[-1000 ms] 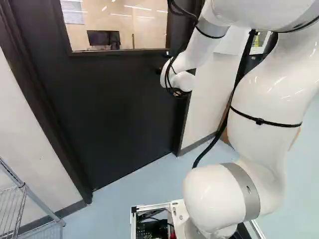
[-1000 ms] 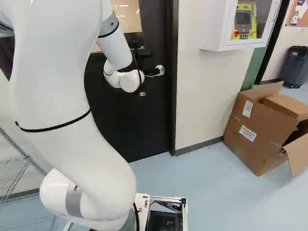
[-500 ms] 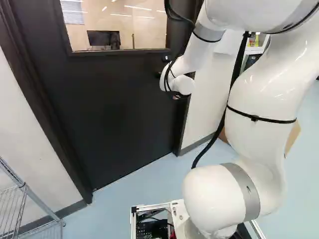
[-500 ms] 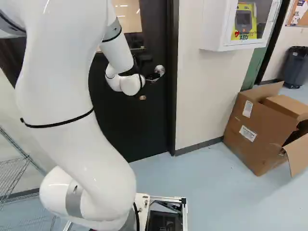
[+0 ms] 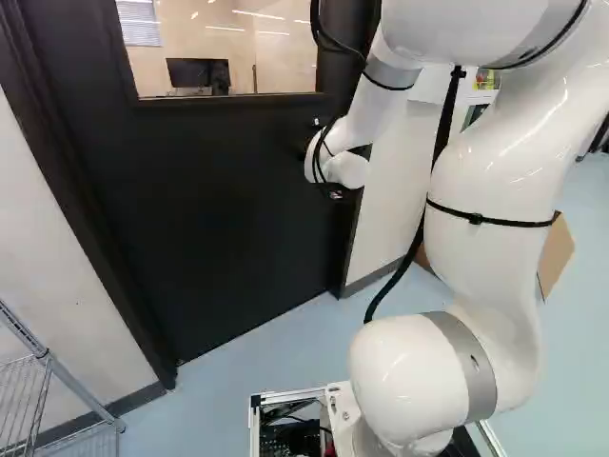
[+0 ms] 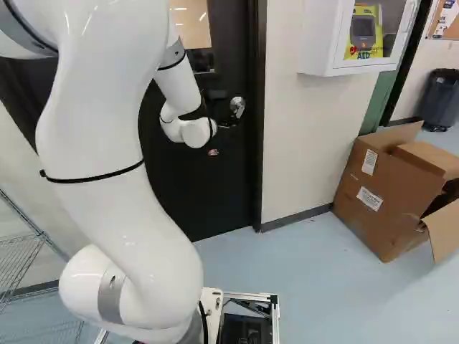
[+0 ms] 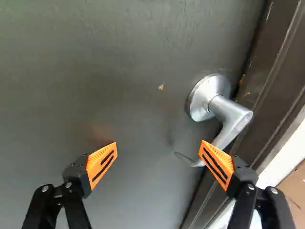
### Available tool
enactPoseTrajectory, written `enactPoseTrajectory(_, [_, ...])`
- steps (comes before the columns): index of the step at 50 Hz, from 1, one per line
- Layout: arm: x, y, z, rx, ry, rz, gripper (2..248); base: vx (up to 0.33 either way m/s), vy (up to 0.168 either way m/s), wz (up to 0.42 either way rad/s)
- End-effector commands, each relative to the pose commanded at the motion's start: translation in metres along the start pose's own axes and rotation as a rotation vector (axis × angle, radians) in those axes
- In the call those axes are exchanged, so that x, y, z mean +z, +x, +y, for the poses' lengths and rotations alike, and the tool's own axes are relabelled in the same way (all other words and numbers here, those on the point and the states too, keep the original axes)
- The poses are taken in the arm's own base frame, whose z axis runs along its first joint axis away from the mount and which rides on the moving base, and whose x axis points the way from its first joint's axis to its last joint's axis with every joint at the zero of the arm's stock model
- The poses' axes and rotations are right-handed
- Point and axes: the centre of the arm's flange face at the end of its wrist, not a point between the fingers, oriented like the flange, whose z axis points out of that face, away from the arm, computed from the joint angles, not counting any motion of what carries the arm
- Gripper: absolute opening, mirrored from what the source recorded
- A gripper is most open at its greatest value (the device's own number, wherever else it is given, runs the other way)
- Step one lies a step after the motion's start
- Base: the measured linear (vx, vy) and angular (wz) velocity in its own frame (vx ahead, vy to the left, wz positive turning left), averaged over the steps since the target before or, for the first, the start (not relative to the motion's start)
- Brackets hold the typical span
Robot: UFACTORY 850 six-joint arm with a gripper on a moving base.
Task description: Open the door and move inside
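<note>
Silver handle (image 6: 237, 107) is seen at upper middle of right base view, mounted on black door (image 5: 219, 209). Fingers (image 7: 101, 163) are spread wide apart; lever (image 7: 234, 125) is partly hidden by one orange pad (image 7: 216, 162) in wrist view, contact unclear.

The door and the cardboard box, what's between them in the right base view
Between the door and the cardboard box, the right base view shows the dark frame, then pale wall with a dark baseboard along its foot.
</note>
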Motion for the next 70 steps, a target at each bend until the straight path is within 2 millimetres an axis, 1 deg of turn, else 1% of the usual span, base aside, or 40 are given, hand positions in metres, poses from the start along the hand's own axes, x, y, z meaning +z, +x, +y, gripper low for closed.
enactPoseTrajectory(18, [0.005, -0.018, 0.0, 0.0, 0.0, -0.037, 247, 0.0, 0.0, 0.0])
enactPoseTrajectory(33, [0.009, -0.021, 0.0, 0.003, -0.003, -0.043, 247, 0.0, 0.0, 0.0])
enactPoseTrajectory(45, [0.029, -0.022, -0.003, 0.037, -0.033, -0.075, 247, 0.0, 0.0, 0.0])
enactPoseTrajectory(70, [0.075, -0.033, -0.012, 0.157, -0.117, -0.214, 247, 0.0, 0.0, 0.0])
